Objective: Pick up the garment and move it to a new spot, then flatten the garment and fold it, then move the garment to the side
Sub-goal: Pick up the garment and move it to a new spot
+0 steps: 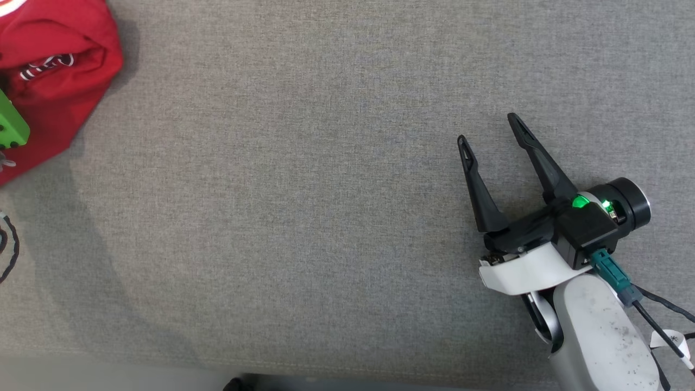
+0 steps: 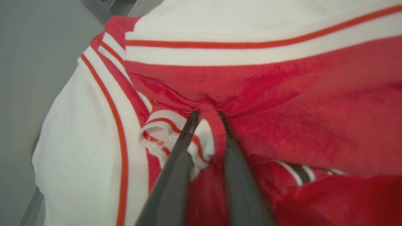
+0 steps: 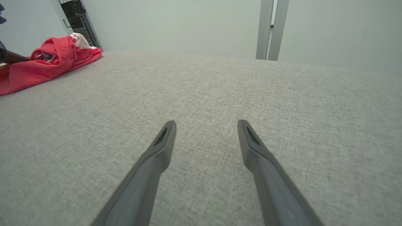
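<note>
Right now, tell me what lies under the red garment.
The red garment sits bunched on the grey fabric surface, which shows beside it. Whatever lies beneath the heap is covered by its folds. The left gripper pinches one fold.

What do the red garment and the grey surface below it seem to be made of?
Red garment: probably soft fleece or velour knit, matte; its face looks fuzzy. Its white trim looks a smoother knit, though blurred. Grey surface: apparently woven upholstery cloth, matte; fine crossed threads show.
</note>
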Robot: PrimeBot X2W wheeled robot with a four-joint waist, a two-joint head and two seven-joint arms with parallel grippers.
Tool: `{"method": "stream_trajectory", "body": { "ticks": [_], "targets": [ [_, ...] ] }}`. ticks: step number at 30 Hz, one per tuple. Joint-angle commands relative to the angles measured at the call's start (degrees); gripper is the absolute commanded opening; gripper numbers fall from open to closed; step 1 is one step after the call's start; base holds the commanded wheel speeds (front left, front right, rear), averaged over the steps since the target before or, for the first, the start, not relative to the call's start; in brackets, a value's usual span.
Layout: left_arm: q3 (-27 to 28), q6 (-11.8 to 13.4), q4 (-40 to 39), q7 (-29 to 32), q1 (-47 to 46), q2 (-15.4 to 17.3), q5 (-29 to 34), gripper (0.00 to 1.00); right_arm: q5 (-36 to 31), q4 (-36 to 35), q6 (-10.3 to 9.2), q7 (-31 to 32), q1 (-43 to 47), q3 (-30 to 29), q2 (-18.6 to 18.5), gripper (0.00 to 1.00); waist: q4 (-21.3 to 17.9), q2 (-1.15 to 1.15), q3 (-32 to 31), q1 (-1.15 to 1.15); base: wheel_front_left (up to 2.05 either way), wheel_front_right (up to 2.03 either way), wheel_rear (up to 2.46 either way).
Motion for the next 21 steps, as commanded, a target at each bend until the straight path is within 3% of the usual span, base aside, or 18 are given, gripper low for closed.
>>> {"method": "stream_trajectory", "body": {
  "ticks": [1,4,10,17,21],
  "targets": [
    [-0.4,-0.1,0.0,-1.8,-0.7,0.7,-0.4,0.00,0.4,1.1,-0.10,0.1,-0.1,-0.3,-0.3,1.00,0.0,0.00,-0.6,-0.01,0.00,0.00,0.00],
    [-1.9,-0.1,-1.3,-7.8,-1.4,1.6,-0.8,0.00,1.0,1.3,-0.10,0.1,-0.4,0.3,0.2,1.00,-0.2,0.00,-2.5,-0.01,0.00,0.00,0.00],
    [-6.6,-0.1,-8.3,-12.1,-1.6,4.0,-2.3,0.00,2.3,2.7,-0.09,0.1,0.7,1.6,1.2,1.00,-1.0,0.00,-8.2,-0.01,0.00,0.00,0.00],
    [-10.8,-0.1,-20.6,-10.4,-3.3,7.9,-2.6,0.00,5.9,4.1,-0.09,0.1,1.9,3.9,1.7,1.00,-4.3,0.00,-15.8,-0.01,0.00,0.00,0.00],
    [-11.5,-0.1,-27.9,-6.4,-4.2,8.4,-4.3,0.00,9.4,4.2,-0.09,0.1,3.2,5.4,1.7,1.00,-8.0,0.00,-19.7,-0.01,0.00,0.00,0.00]
  ]
}}
